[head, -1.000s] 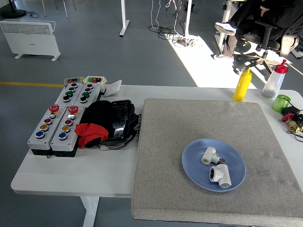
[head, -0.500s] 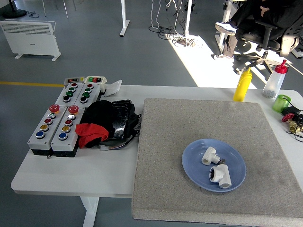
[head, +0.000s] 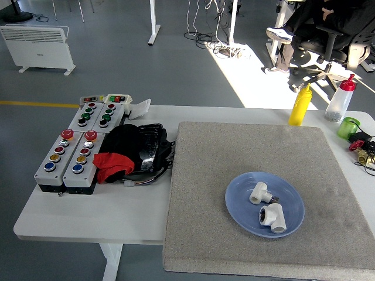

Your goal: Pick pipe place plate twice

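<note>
A blue plate [head: 239, 216] lies on the grey mat [head: 234, 152], right of its middle. Two white pipe fittings lie on the plate: a smaller tee [head: 258, 192] toward the far side and a larger elbow [head: 273, 218] toward the near side. They lie close together, apart from each other. Neither of my hands shows in the head view.
Button control boxes [head: 70, 153] stand at the table's left, with a black and red bundle of cloth and cables [head: 132, 153] beside them. A yellow squeeze bottle [head: 300, 105], a clear bottle with a red cap [head: 340, 98] and a green cup [head: 348, 127] stand at the far right. A person sits on a chair far behind.
</note>
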